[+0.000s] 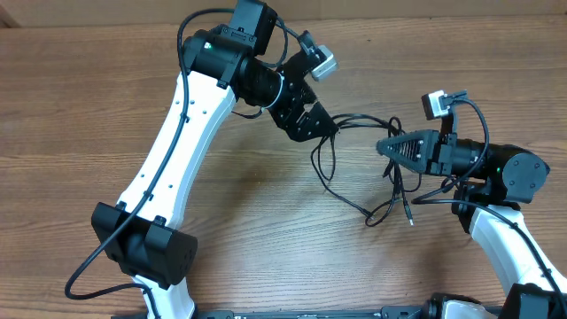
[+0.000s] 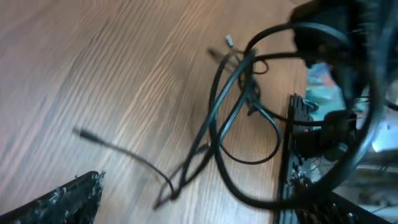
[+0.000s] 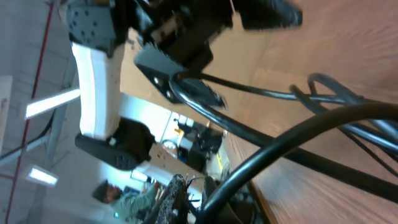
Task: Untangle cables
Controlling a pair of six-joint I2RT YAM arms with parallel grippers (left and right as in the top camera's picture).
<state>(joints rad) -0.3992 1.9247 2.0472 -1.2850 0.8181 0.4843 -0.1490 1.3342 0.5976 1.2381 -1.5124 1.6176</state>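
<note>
We judge the untangling barely under way: the thin black flexible cords (image 2: pixel 216 122) hang looped and crossed between both tools, the right gripper (image 1: pixel 383 147) pinching one strand at its tip and the left gripper (image 1: pixel 326 126) spread wide beside another, with nothing separated yet.

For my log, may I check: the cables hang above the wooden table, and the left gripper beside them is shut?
Not quite: the left gripper is open, as the left wrist view shows. The cables do hang above the wooden table beside it.
</note>
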